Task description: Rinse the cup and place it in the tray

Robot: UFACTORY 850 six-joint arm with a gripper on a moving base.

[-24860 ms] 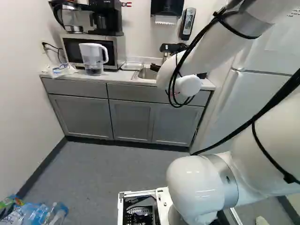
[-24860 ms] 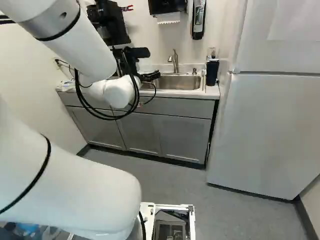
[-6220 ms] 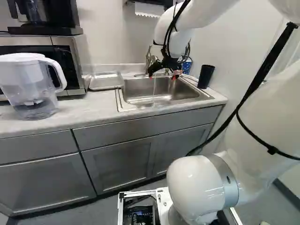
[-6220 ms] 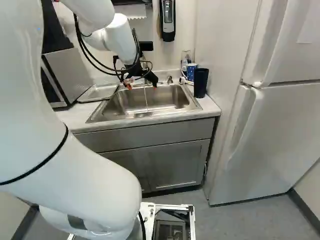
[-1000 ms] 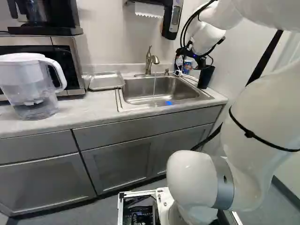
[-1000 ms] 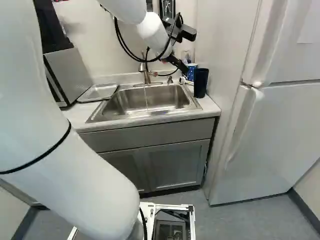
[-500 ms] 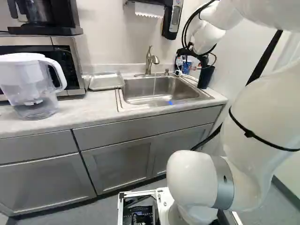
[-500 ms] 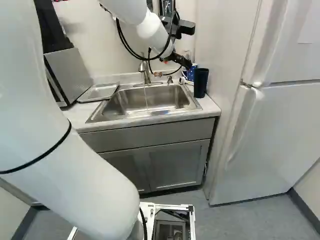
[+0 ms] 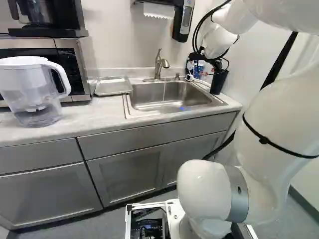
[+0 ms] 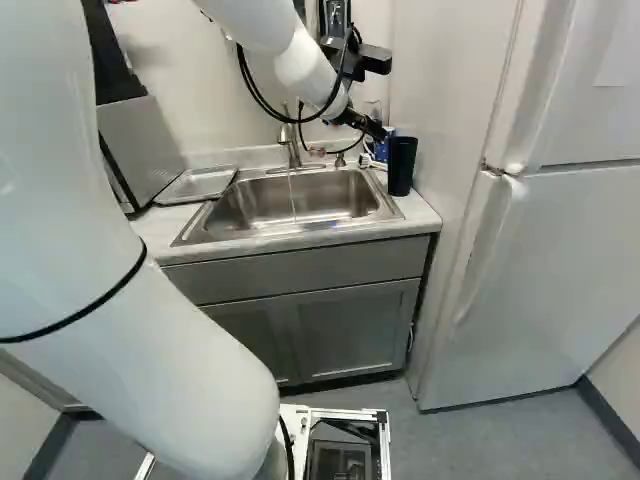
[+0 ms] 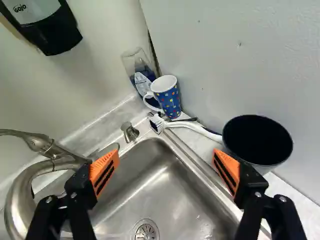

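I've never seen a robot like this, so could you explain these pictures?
It's one white arm on a moving base. Two pictures come from base cameras behind the arm, left and right; the third looks from its wrist along two orange-padded fingers. They're open, holding nothing. Beyond the sink, the dotted cup stands on the counter near a brush and a dark tumbler. The left base view shows a tray and a pitcher left of the sink.

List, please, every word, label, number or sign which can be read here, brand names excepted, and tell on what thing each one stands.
Wall dispenser: only a brand name, left out as you ask.
Bottle behind the mug: its label is too small to read.
No other text that I can read.
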